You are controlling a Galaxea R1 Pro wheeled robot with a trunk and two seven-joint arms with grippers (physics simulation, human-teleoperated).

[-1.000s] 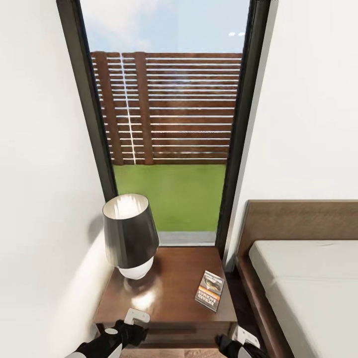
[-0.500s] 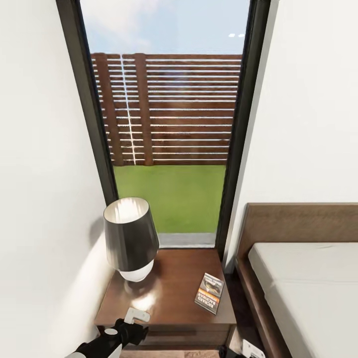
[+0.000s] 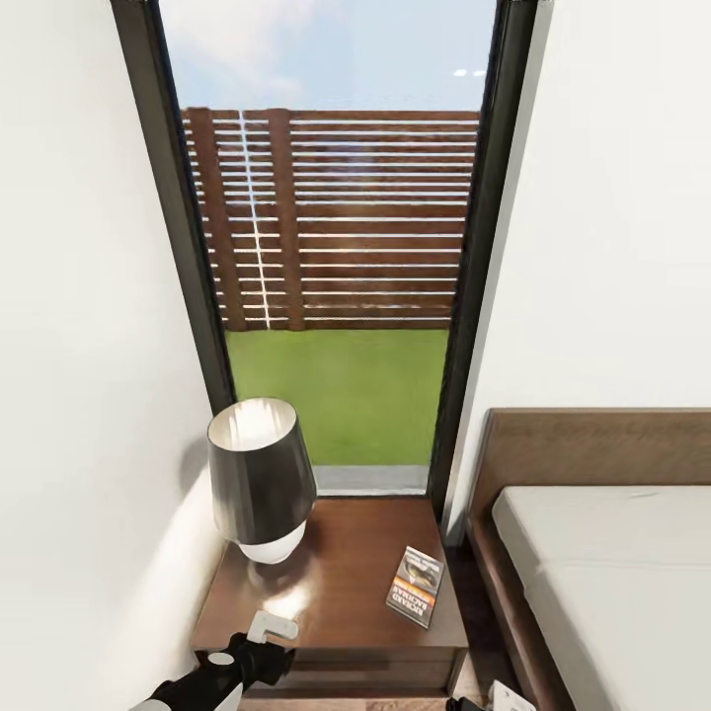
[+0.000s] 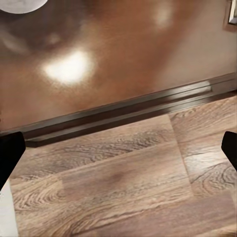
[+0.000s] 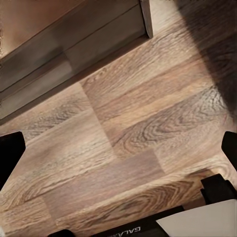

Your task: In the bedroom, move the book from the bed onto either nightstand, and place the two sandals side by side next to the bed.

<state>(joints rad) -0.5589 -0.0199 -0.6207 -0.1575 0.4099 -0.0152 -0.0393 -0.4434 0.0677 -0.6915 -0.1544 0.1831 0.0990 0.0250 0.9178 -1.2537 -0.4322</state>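
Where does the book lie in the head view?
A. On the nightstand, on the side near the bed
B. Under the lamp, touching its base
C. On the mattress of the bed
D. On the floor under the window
A: the book lies flat on the nightstand at its edge toward the bed, apart from the lamp.

This is a bedroom in a home. A bed (image 3: 602, 573) with a white mattress is on the right. A nightstand (image 3: 336, 592) with a lamp (image 3: 259, 479) stands left of it. A tall window (image 3: 331, 247) shows grass outside.
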